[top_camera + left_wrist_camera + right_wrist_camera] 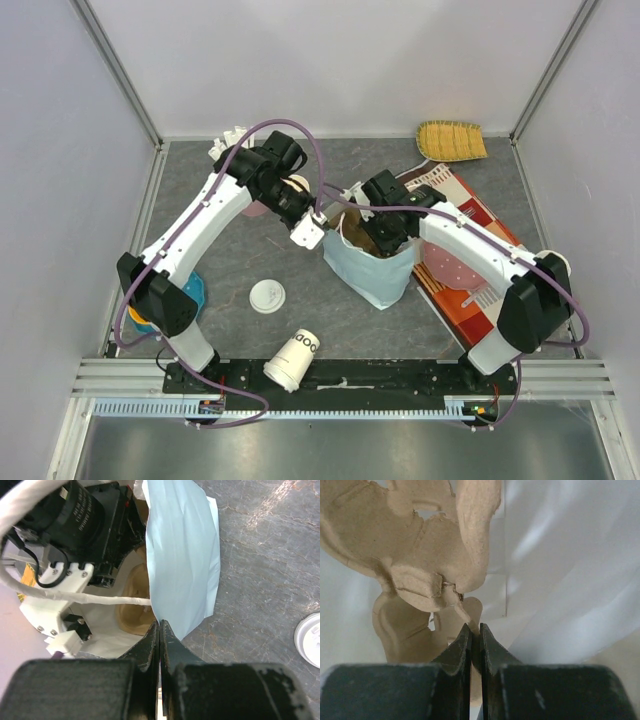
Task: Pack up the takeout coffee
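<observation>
The left gripper [159, 630] has its fingers pressed together on the thin blue rim of the bag [385, 280]. That is my worry: a tug toward the left of the frame could tear the paper or tip the whole bag over.

Further right, the right gripper [475, 630] is down inside the bag, fingers together right at a tab of the pulp carrier [420, 545]. I cannot tell whether it actually pinches the tab. If it does, a careless lift may tilt the carrier or drag it out.

The coffee [296, 185] is in neither tool. It looks to be the capped cup in the upper middle of the overhead frame, half hidden behind the left arm [215, 205]. It sits outside the bag, just above and left of the left fingers and further left of the right ones.
</observation>
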`<action>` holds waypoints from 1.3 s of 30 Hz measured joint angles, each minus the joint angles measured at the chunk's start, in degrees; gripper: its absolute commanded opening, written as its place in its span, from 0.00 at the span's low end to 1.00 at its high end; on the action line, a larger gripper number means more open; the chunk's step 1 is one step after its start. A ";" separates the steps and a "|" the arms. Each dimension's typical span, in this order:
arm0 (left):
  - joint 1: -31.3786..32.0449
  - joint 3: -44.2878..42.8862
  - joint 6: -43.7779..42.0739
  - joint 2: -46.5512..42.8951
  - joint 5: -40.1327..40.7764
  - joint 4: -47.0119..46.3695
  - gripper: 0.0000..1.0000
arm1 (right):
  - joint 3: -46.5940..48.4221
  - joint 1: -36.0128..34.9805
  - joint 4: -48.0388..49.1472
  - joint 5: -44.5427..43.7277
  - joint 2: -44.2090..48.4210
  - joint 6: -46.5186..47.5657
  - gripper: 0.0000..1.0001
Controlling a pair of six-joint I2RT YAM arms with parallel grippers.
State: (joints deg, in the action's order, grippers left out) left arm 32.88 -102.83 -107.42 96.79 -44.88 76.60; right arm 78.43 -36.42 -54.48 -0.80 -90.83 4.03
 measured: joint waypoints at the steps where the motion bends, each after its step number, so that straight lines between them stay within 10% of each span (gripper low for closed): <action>1: 0.07 0.13 -0.11 -0.11 0.02 -0.09 0.02 | -0.31 0.00 0.46 0.00 -0.20 -0.07 0.00; 10: 0.22 0.13 -0.26 -0.11 0.96 -1.77 0.02 | -0.59 -0.59 3.89 -2.71 -3.56 0.02 0.09; 23: 0.26 0.13 -0.26 -0.22 0.83 -1.64 0.02 | 1.64 -1.18 0.92 -1.31 -4.09 -0.85 0.60; 39: 0.37 0.70 -0.26 -1.36 1.25 -0.20 0.02 | 9.46 -4.09 -1.29 -4.13 2.71 -2.80 0.98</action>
State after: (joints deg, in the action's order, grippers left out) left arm 33.26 -102.13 -107.68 95.44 -43.64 76.40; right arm 87.90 -40.51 -55.77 -4.93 -88.12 1.23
